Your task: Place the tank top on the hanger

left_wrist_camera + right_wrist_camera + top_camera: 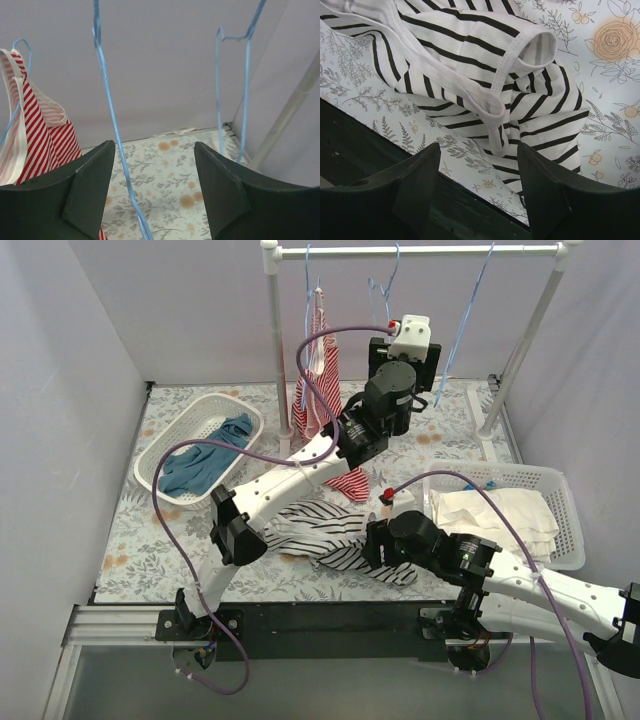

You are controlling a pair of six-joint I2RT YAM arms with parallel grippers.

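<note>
- A white basket [160, 455] at the left held the plain blue garment [205, 466].
- The red-and-white striped top [318, 370] hung from the rail [420, 251]. The left wrist view showed it on its own blue hanger.
- The tank top [318, 530] lay crumpled on the flowered table [135, 530], near the front edge. Its long axis ran diagonally from left-back to right-front.
- Only the right wrist view showed a white-edged strap loop [492, 107] pointing toward the near edge.
- The right gripper [477, 155] hovered over that loop with its jaws spread, pinching nothing.
- The hanger [112, 120] hung hook-up from the rail, and its wire ran steeply downward.
- Only the left wrist view showed the left gripper [155, 150] spread around that wire. The wire ran just beside one finger, and I cannot tell whether they touched.
- A second basket [565, 505] at the right held white cloth.
</note>
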